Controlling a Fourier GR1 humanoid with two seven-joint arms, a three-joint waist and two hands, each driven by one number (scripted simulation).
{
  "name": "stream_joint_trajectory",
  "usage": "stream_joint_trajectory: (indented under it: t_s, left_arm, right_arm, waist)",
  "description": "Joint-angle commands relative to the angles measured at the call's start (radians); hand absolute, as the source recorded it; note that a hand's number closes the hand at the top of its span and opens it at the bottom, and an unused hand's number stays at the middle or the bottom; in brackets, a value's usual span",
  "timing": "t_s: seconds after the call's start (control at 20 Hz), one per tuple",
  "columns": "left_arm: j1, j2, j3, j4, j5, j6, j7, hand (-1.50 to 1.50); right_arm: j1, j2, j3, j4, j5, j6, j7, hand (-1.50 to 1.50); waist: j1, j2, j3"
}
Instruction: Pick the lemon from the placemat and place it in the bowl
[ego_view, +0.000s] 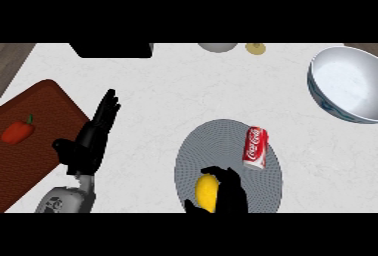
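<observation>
Lemon (207, 192) lies on the round grey placemat (221, 137), near its lower edge, with right hand (230, 196) curled round it. Bowl (347, 82) sits well beyond the placemat's upper right. Left hand (92, 137) rests open left of the placemat.

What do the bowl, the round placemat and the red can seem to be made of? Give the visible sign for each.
Bowl: probably glazed ceramic, with a smooth white inside and a blue-patterned outer wall.
Placemat: likely woven fabric or vinyl, matte grey with fine concentric ribbing.
Can: apparently printed metal, a red cylinder with white lettering.
</observation>
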Motion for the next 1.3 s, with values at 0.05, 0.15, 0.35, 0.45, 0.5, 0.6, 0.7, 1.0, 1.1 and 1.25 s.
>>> stream_joint_trajectory:
  t_s: [0.05,0.15,0.35,0.45,0.5,0.6,0.7,1.0,1.1,1.25]
  left_arm:
    - [-0.046,-0.038,-0.010,0.041,-0.027,0.012,0.016,0.00]
    - [-0.052,-0.024,0.018,0.034,-0.035,0.000,0.007,0.00]
    - [-0.006,-0.010,0.053,0.045,0.003,-0.072,-0.028,0.00]
    - [-0.010,-0.024,0.013,-0.001,-0.029,-0.018,0.007,0.00]
    - [-0.047,-0.019,0.029,0.014,-0.016,-0.022,0.023,0.00]
    - [-0.042,-0.018,0.023,0.009,-0.007,-0.038,0.019,0.00]
    - [-0.040,-0.028,0.001,0.018,-0.016,-0.042,0.018,0.00]
    - [-0.048,-0.029,0.012,0.028,-0.017,-0.033,0.017,0.00]
    - [-0.039,-0.019,0.029,0.021,-0.008,-0.034,0.016,0.00]
    - [-0.021,-0.021,0.023,0.016,-0.012,-0.029,0.020,0.00]
  right_arm:
    - [-0.100,0.019,0.061,0.148,-0.033,0.006,-0.016,1.50]
    - [-0.112,0.019,0.029,0.156,-0.109,-0.014,-0.081,1.50]
    - [-0.057,0.019,0.092,0.056,-0.038,-0.041,-0.046,1.50]
    - [-0.008,-0.202,0.170,-0.157,-0.262,0.132,-0.279,1.50]
    - [-0.049,-0.228,0.194,-0.167,-0.286,0.192,-0.323,1.50]
    - [-0.052,-0.260,0.282,-0.225,-0.293,0.249,-0.394,1.50]
    - [-0.066,-0.310,0.335,-0.274,-0.312,0.287,-0.488,1.50]
    - [-0.077,-0.494,0.354,-0.568,-0.432,0.338,-0.734,1.50]
    - [-0.094,-0.573,0.306,-0.665,-0.458,0.339,-0.804,1.50]
    - [-0.111,-0.672,0.241,-0.763,-0.496,0.347,-0.880,1.50]
  waist:
    - [0.003,0.007,0.004]
    - [0.002,0.006,0.004]
    - [0.000,0.005,0.004]
    - [0.013,0.004,0.008]
    - [0.025,0.012,0.010]
    - [0.057,0.009,0.013]
    - [0.069,0.014,0.016]
    - [0.025,0.010,0.016]
    - [0.020,0.006,0.014]
    - [0.004,0.002,0.013]
